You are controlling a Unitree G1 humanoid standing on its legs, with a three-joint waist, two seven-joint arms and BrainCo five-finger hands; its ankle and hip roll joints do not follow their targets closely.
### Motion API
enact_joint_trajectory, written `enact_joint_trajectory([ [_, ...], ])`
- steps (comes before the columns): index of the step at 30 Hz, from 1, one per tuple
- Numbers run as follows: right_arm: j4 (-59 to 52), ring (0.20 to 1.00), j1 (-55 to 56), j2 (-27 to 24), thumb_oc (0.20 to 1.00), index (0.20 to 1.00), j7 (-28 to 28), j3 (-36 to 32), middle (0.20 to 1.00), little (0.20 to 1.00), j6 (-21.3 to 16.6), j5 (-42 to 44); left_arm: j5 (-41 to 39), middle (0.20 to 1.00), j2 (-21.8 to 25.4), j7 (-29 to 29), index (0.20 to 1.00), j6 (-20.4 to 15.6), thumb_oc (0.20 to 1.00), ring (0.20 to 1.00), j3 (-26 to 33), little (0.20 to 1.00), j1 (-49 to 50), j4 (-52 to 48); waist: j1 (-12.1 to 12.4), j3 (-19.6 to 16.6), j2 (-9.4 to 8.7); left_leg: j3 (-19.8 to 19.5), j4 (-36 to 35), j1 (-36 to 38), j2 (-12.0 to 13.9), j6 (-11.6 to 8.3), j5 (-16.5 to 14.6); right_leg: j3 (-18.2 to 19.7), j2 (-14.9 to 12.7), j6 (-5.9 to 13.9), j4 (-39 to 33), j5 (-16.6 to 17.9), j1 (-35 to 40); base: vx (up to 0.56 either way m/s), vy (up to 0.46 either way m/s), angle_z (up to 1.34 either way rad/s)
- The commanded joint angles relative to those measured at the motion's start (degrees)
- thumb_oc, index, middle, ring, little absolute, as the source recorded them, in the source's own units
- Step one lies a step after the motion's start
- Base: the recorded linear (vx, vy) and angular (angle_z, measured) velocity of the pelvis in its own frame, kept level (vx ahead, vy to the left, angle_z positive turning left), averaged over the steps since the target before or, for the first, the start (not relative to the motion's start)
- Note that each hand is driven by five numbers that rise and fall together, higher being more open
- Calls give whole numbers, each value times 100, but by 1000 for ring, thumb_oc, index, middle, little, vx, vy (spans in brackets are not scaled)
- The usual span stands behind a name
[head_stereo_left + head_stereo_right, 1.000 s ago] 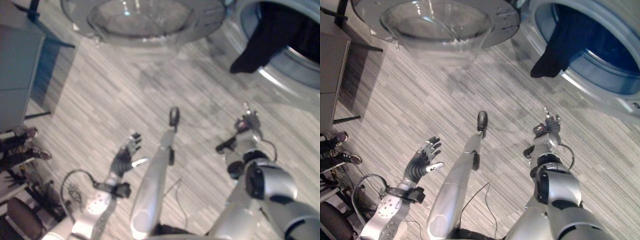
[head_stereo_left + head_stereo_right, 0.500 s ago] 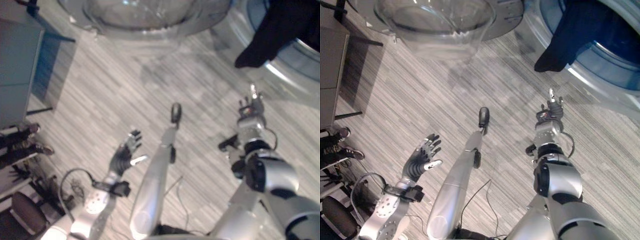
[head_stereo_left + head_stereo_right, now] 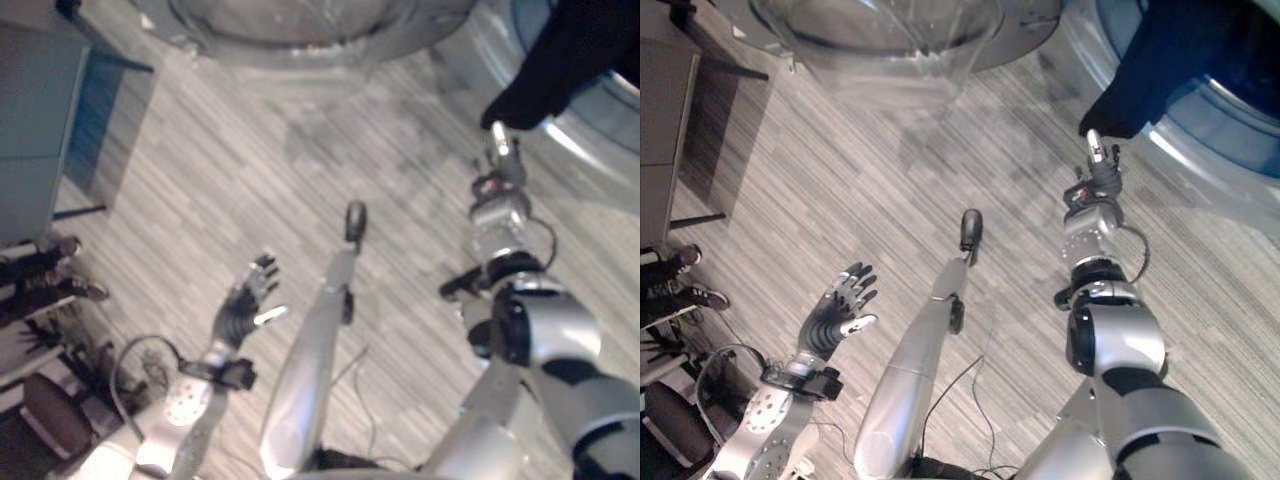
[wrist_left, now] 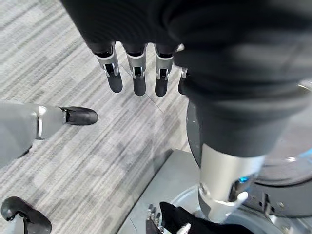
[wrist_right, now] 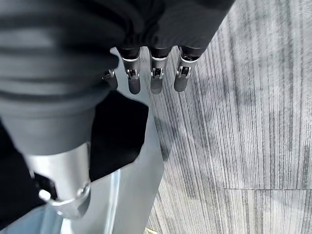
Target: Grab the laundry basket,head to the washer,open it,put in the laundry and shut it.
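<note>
Left eye view: the right hand (image 3: 497,165) is raised toward the washer (image 3: 590,140), its fingertips just below the dark garment (image 3: 560,60) that hangs out over the lower rim of the drum opening. The washer door (image 3: 300,25) stands swung open, its glass bowl above the striped floor (image 3: 200,180). The left hand (image 3: 245,305) is low and well apart from the washer, fingers spread and empty. A dark cabinet (image 3: 40,120) stands beside it, with a person's shoes (image 3: 60,270) near its foot.

Right eye view: much the same layout (seen from slightly to the side); the right hand's fingers point up at the hanging edge of the garment, close to it, though contact cannot be told here.

Left wrist view: the left hand's fingers (image 4: 139,80) extend straight over the floor with nothing between them.

Right wrist view: the right hand's fingers (image 5: 156,78) are straight and relaxed, holding nothing, just beside the washer's grey rim (image 5: 136,180), with the dark cloth (image 5: 117,131) lying in the opening close to them
</note>
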Motion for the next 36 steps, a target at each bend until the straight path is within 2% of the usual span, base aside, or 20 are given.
enact_joint_trajectory([
  [1, -108, 1000, 8, -518, 1000, 1000, -69, 159, 1000, 1000, -179, -144, -141, 1000, 134, -44, 1000, -230, 1000, 1000, -45, 1000, 94, -436, 98, 123, 605, 33, 1019, -261, 430, -202, -1163, 84, 567, 433, -1043, 652, 116, 0, 0, 0],
  [11, 38, 1000, -205, -1017, 1000, 1000, -210, 370, 1000, 1000, -190, -178, -200, 1000, 142, 43, 1000, -237, 1000, 1000, 210, 1000, 237, -524, 52, 123, 617, 38, 991, -399, 438, -234, -1137, 173, 566, 437, -998, 639, -71, 0, 0, 0],
  [29, 6, 1000, -638, -1211, 1000, 1000, -318, 858, 1000, 1000, -204, -210, -246, 1000, 232, 99, 1000, -265, 1000, 1000, 250, 1000, 362, -605, 39, 123, 542, -4, 927, -461, 525, -273, -1100, 87, 624, 471, -989, 639, -125, 0, 0, 0],
  [30, 13, 956, -675, -1215, 956, 956, -330, 887, 956, 956, -203, -215, -270, 1000, 220, 105, 1000, -270, 1000, 1000, 252, 1000, 356, -614, 48, 123, 548, -11, 913, -466, 527, -279, -1095, 77, 620, 471, -994, 630, -125, 0, 0, 0],
  [31, 2, 777, -722, -1218, 777, 777, -329, 924, 777, 777, -187, -221, -288, 1000, 221, 107, 1000, -271, 1000, 1000, 254, 1000, 336, -616, 61, 123, 546, -15, 914, -466, 524, -282, -1096, 73, 618, 470, -994, 624, -127, 0, 0, 0],
  [32, 0, 203, -796, -1220, 203, 203, -338, 1022, 203, 203, -171, -266, -314, 1000, 239, 112, 1000, -286, 1000, 1000, 244, 1000, 316, -649, 87, 123, 537, -24, 916, -487, 524, -284, -1100, 60, 610, 471, -986, 614, -139, 0, 0, 0],
  [36, -4, 200, -862, -1206, 200, 200, -362, 1084, 200, 200, -153, -310, -326, 1000, 265, 125, 1000, -288, 1000, 1000, 252, 1000, 306, -699, 113, 123, 531, -30, 918, -519, 525, -295, -1092, 45, 608, 468, -970, 603, -158, 0, 0, 0],
])
